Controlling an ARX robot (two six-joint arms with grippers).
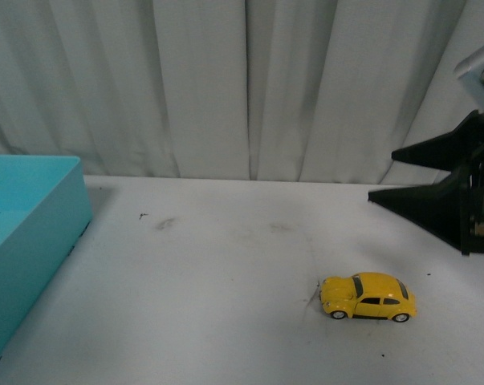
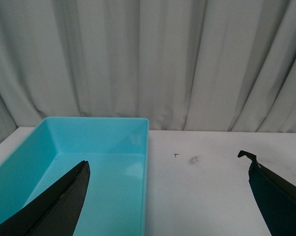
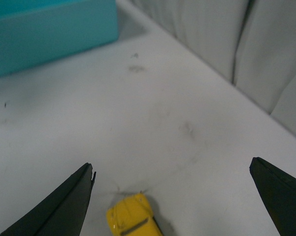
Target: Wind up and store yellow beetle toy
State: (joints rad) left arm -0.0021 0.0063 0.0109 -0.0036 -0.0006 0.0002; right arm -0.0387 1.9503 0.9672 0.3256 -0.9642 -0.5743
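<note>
Hovering wide open near the yellow beetle toy (image 1: pixel 368 297) on the white worktop (image 1: pixel 225 265), the right fingers (image 1: pixel 434 207) should lower straddling its doors squarely; the left fingers (image 2: pixel 59 206) hang open by the teal bin (image 1: pixel 33 233).

The yellow beetle toy (image 1: pixel 368 297) is sitting upright on its four wheels, well apart from the blue bin (image 1: pixel 33 216) and off to its right. It is showing one glossy side with dark windows, its nose seemingly pointing toward the bin.
</note>
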